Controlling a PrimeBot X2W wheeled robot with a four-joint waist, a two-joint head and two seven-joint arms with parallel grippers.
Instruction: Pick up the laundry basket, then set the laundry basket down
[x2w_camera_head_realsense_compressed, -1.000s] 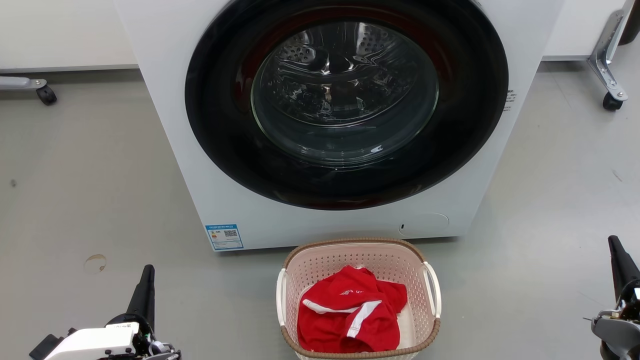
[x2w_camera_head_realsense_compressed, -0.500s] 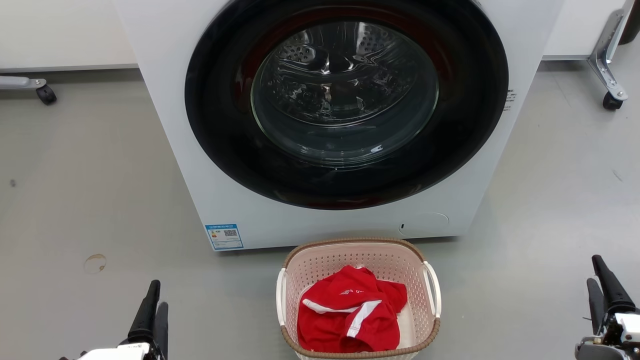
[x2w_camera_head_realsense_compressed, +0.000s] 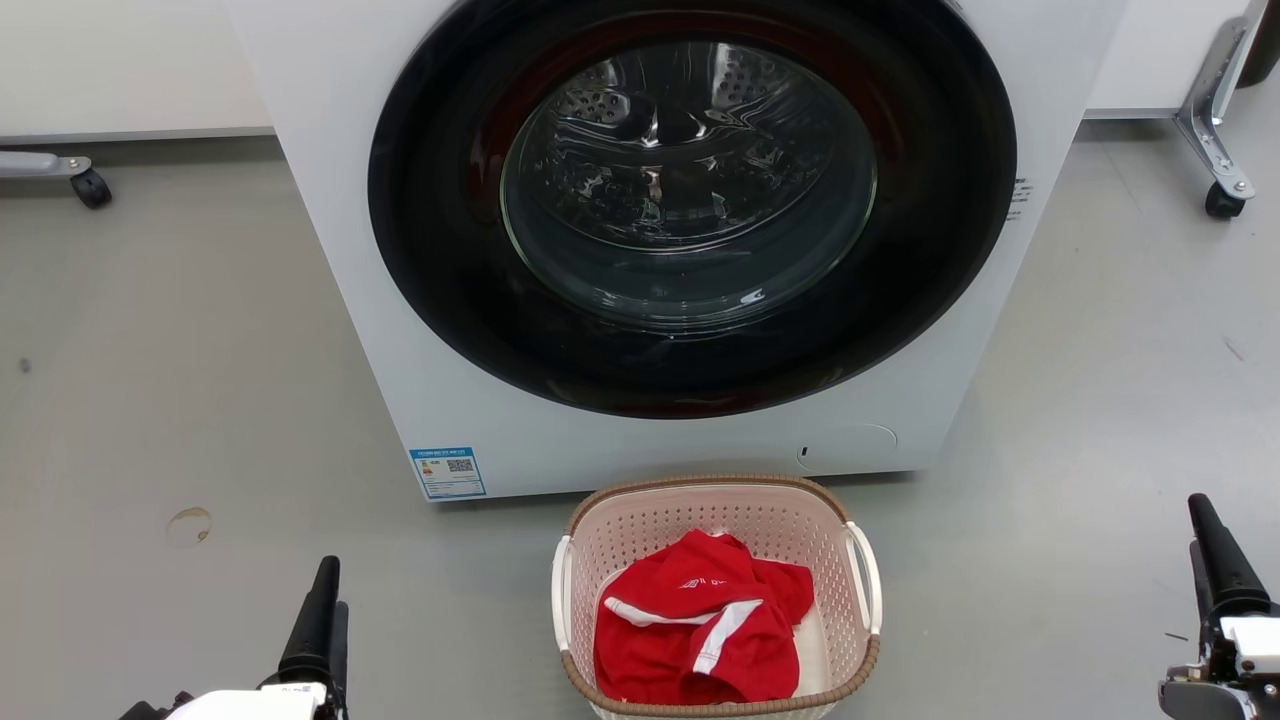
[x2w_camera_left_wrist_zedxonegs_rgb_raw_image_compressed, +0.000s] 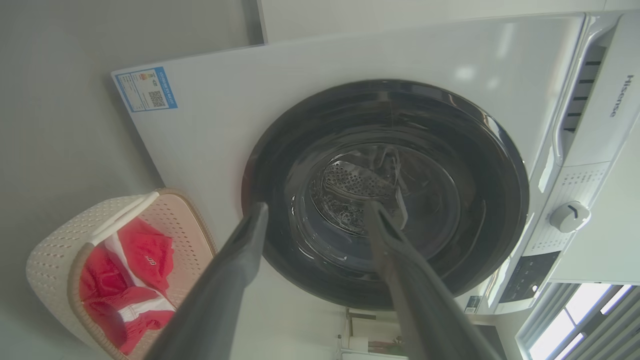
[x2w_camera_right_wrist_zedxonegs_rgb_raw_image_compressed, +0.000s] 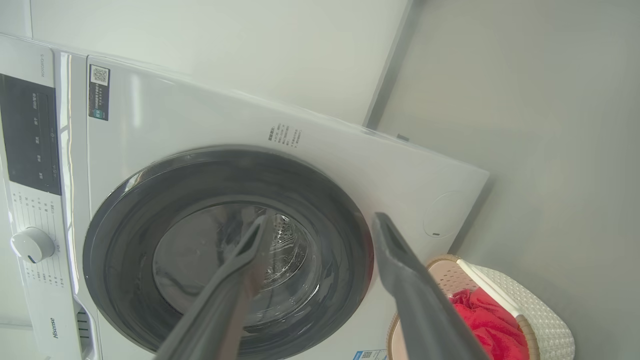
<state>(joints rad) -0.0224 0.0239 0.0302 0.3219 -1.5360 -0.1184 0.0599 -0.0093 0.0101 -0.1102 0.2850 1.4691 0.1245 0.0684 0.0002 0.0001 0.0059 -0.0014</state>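
The left gripper (x2w_camera_head_realsense_compressed: 330, 590) rises from the near left edge of the head view, its two long dark fingers pointing toward the washer (x2w_camera_head_realsense_compressed: 330, 250). In the left wrist view the fingers stand well apart with nothing between them, so this gripper (x2w_camera_left_wrist_zedxonegs_rgb_raw_image_compressed: 316, 205) is spread and empty. The right gripper (x2w_camera_head_realsense_compressed: 1200, 530) rises at the near right in the same pose. Its wrist view likewise shows a wide gap between the fingers, and this gripper (x2w_camera_right_wrist_zedxonegs_rgb_raw_image_compressed: 322, 217) is also spread and empty. Both hang over the bare grey floor (x2w_camera_head_realsense_compressed: 150, 350), well apart from the basket (x2w_camera_head_realsense_compressed: 700, 520).

The basket sits on the floor between them, just in front of the washer's base. It is a rounded rectangle of pale pink-cream plastic pierced with small holes, with a brown woven-look rim and a smooth white handle (x2w_camera_head_realsense_compressed: 865, 580) on each side. A crumpled red garment (x2w_camera_head_realsense_compressed: 700, 620) with white stripes lies inside.

The washer is a glossy white box with a broad black round door (x2w_camera_head_realsense_compressed: 440, 250) and a domed glass window (x2w_camera_head_realsense_compressed: 690, 180) showing the perforated steel drum. A small blue label (x2w_camera_head_realsense_compressed: 449, 472) sits at its lower left corner.

The basket's near edge is cut off by the frame, as are both forearms. The label's print is too small to read.
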